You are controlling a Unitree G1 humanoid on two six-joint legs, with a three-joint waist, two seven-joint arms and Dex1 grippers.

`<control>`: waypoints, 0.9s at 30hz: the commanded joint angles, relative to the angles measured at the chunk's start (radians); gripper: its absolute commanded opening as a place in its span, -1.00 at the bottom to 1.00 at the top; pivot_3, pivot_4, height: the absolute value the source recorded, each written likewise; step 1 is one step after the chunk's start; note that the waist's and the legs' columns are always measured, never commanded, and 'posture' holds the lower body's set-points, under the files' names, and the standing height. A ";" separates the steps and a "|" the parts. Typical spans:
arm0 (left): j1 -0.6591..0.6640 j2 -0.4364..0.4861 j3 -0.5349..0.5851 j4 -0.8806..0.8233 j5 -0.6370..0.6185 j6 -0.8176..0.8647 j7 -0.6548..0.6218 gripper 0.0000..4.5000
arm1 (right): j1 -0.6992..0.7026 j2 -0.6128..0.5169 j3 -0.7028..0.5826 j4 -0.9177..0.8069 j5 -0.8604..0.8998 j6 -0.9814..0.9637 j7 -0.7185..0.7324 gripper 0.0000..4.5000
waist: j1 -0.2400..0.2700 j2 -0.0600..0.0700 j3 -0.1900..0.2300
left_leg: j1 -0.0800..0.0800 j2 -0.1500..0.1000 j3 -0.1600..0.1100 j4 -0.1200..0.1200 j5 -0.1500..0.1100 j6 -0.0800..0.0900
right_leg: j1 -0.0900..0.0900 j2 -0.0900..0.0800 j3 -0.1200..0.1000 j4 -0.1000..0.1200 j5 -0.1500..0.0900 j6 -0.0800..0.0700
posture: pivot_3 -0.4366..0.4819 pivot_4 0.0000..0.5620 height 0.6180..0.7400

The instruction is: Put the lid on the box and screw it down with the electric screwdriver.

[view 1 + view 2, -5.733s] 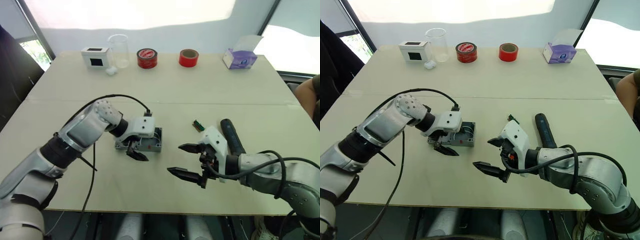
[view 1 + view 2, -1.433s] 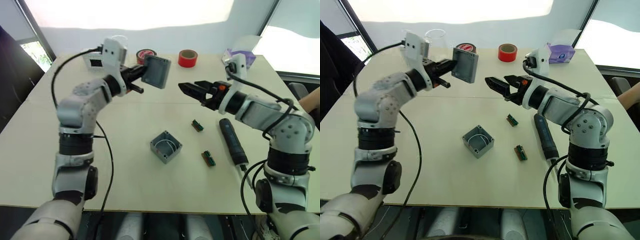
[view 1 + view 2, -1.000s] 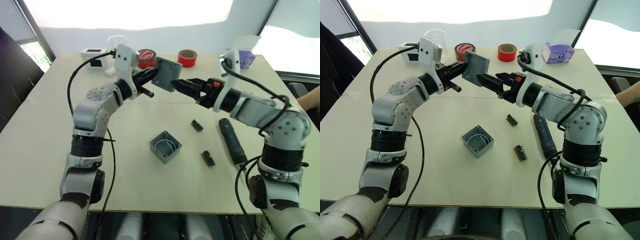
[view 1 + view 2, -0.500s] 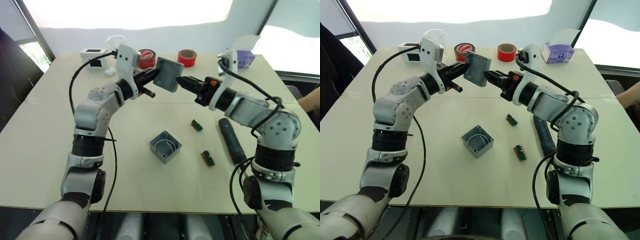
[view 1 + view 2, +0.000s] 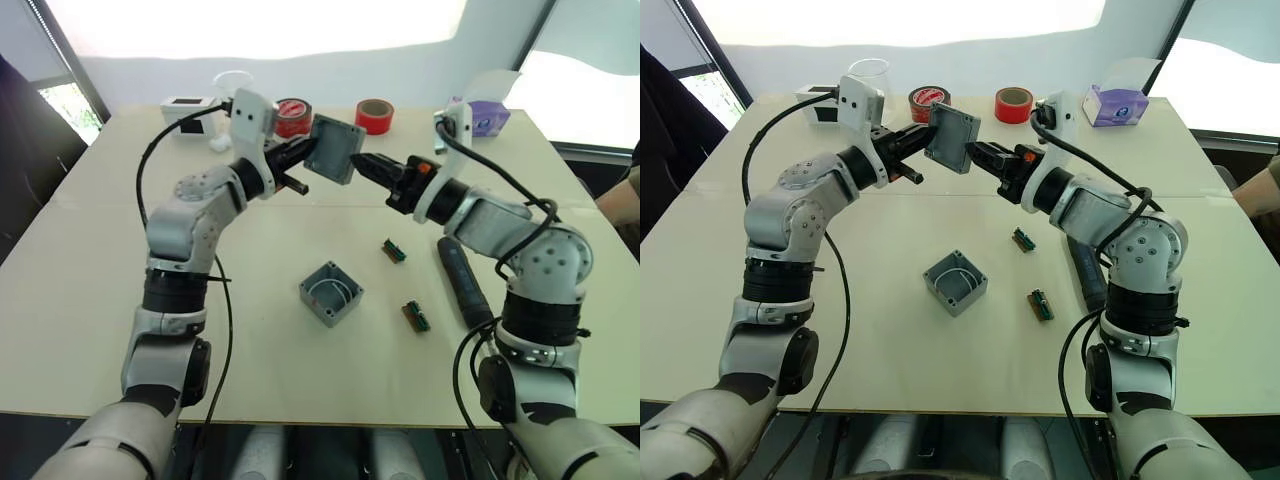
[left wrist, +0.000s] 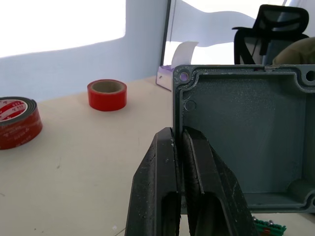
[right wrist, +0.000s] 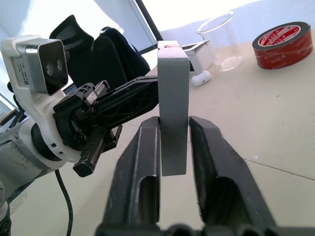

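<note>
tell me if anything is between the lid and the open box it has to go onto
Nothing visible blocks it. The lid is held up in the air by the left tool, with the right tool closing on its far edge. The box sits open on the table below, nothing over it.

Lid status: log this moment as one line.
phase: handover | lid: in air, pinched by left tool | right tool: straddling lid edge | box: open, on table | screwdriver: on table

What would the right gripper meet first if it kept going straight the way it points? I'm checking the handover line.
The lid: its edge already sits between the right gripper's open fingers, held up by the left gripper. Straight on, the lid would likely reach the gripper's palm, though depth is hard to judge.
</note>
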 commanded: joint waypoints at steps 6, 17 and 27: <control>-0.027 0.010 0.009 -0.040 -0.016 -0.019 -0.011 -1.00 | -0.013 0.007 -0.010 -0.018 0.011 -0.005 -0.005 0.32 | -0.003 0.000 0.000 | 0.000 0.000 0.000 0.000 0.000 0.000 | 0.000 0.000 0.000 0.000 0.000 0.000 | -0.05 -0.47 1.00; -0.023 0.010 0.000 -0.047 -0.021 -0.014 -0.021 -1.00 | -0.010 0.012 -0.006 -0.031 0.001 -0.018 -0.017 -0.93 | -0.003 0.000 0.000 | 0.000 0.000 0.000 0.000 0.000 0.000 | 0.000 0.000 0.000 0.000 0.000 0.000 | -0.05 -0.47 1.00; -0.015 0.044 0.010 -0.076 -0.073 0.043 -0.080 0.33 | 0.002 0.011 0.003 -0.056 -0.020 -0.035 -0.015 -0.93 | -0.005 0.000 0.000 | 0.000 0.000 0.000 0.000 0.000 0.000 | 0.000 0.000 0.000 0.000 0.000 0.000 | -0.05 -0.47 1.00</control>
